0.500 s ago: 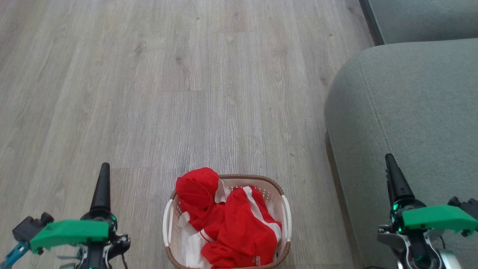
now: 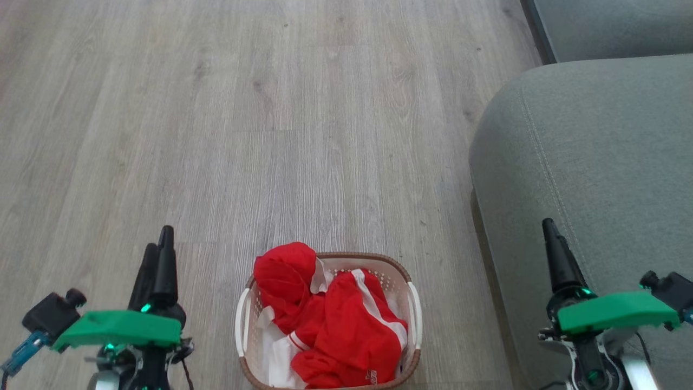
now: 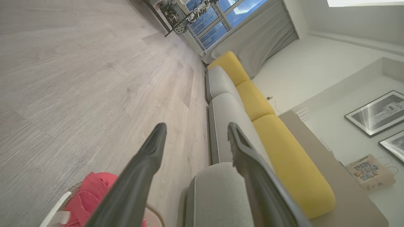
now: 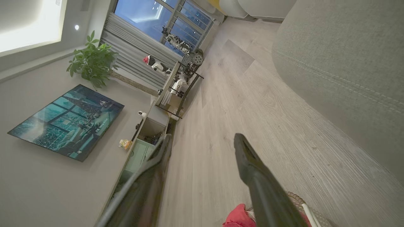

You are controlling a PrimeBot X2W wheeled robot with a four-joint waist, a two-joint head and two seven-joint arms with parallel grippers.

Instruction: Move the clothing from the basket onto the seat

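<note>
one basket (image 2: 414,319) holding clothing (image 2: 346,336) on wood floor (image 2: 270,135), seat (image 2: 606,151) near its right

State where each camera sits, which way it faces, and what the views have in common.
Head view: on the head, looking down at the floor, the basket of clothing and the seat; left pincer lower left, right pincer lower right.
Left wrist view: on the left wrist, looking along the floor toward yellow backrests and a window; its own spread fingers show.
Right wrist view: on the right wrist, looking along the floor toward a wall picture and plant; its own spread fingers show.
Shared: all three catch clothing, basket and seat.
</note>
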